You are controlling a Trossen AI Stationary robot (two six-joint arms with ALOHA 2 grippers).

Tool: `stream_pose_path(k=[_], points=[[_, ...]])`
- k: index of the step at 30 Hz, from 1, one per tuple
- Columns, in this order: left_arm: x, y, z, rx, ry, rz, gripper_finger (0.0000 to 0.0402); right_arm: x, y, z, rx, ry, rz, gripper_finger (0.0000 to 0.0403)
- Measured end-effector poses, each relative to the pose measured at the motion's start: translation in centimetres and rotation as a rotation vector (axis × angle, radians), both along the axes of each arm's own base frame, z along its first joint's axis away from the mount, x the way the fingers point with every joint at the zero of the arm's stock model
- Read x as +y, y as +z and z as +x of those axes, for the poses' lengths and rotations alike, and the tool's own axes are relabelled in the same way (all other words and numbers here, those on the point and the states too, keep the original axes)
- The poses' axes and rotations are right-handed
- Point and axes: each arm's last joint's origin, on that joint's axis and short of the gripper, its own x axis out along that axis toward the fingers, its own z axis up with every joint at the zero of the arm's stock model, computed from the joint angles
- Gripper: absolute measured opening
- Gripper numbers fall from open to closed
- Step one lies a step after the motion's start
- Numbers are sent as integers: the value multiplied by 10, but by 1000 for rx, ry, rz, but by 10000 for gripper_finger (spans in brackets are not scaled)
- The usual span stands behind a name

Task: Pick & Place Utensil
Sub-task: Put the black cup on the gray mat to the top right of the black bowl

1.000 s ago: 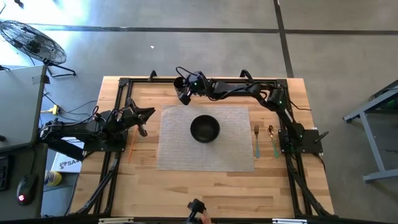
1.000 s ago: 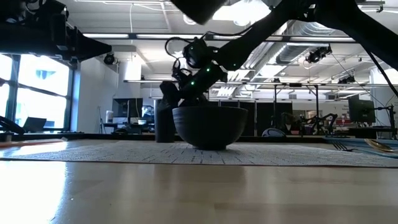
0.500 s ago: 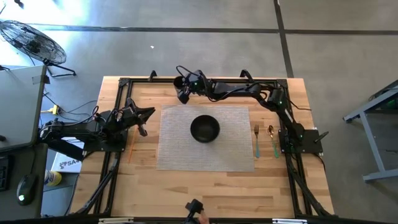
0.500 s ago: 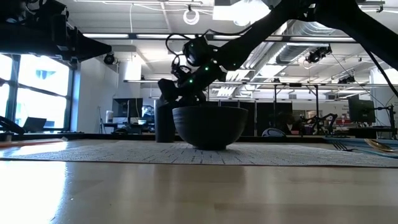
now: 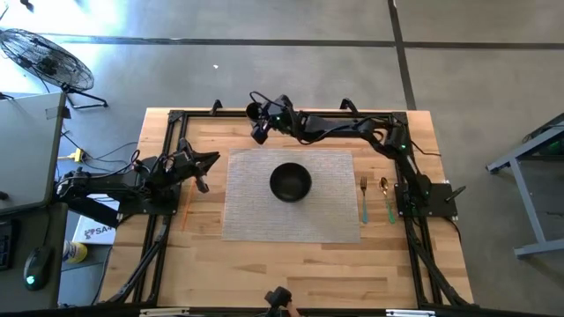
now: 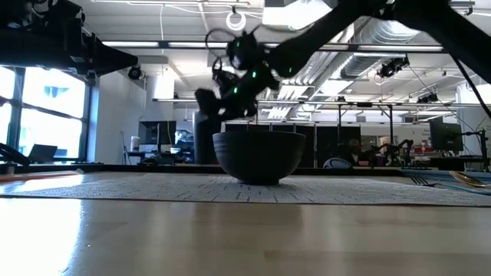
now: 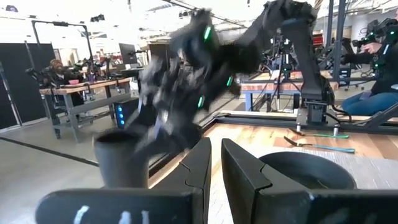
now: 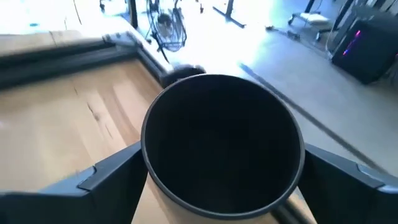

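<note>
The tabletop (image 5: 291, 264) is light wood with a black frame along its edges. A grey woven placemat (image 5: 291, 216) lies at its centre, carrying a black bowl (image 5: 290, 182). A fork (image 5: 363, 199) and a spoon (image 5: 386, 197) lie side by side on the wood just right of the placemat.

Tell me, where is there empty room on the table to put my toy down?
The bare wood below the mat, along the table's near edge, is free. The mat left of the bowl is bare too. It's crowded by the fork and spoon on the right.
</note>
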Motion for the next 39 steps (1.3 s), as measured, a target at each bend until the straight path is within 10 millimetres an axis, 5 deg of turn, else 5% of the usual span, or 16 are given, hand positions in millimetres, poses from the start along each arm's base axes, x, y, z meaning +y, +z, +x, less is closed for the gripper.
stream_pose_path(k=[4, 12, 25, 34, 39], points=[[1, -1, 0, 21, 32, 23, 35, 19, 49, -15, 15, -19, -46, 342], [1, -1, 0, 27, 46, 33, 35, 61, 110, -61, 164, -148, -53, 326], [1, -2, 0, 38, 45, 34, 35, 135, 104, -121, 541, -501, -73, 324], [1, -2, 0, 40, 45, 32, 35, 179, 103, -153, 490, -691, -107, 324], [1, -2, 0, 39, 44, 27, 35, 186, 91, -168, 402, -704, -57, 324]])
